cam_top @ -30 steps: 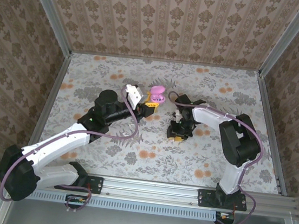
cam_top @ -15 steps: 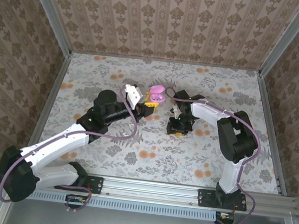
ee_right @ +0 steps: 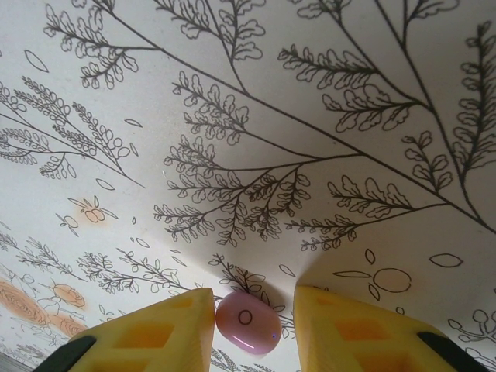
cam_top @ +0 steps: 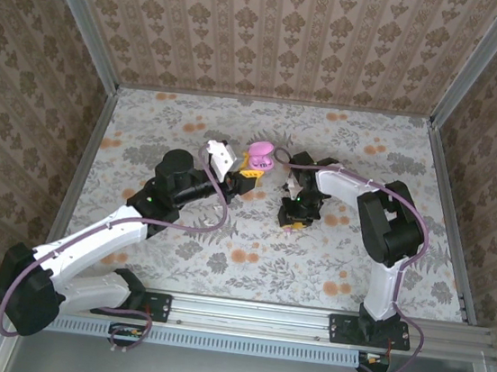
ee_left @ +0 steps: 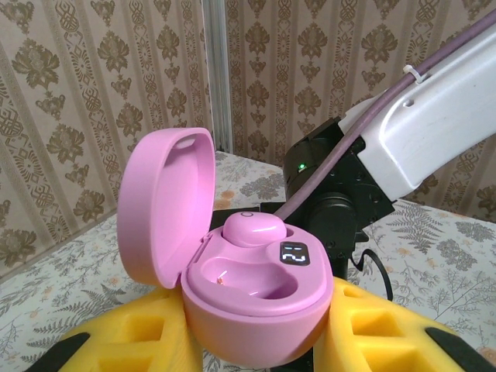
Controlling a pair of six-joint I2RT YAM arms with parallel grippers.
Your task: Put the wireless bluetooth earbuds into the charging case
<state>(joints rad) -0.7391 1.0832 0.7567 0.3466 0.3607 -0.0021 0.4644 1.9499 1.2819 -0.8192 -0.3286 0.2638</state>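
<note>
Pink earbud lies inside the spread right pincer; left pincer pinches the open case.

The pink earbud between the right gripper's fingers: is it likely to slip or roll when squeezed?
The earbud looks smooth, glossy and rounded, so it may squirt out from the yellow fingers unless pinched across its middle. Being much smaller than a finger, it is probably very light and easily nudged across the table.

Overhead; close wrists; shared charging case
</note>
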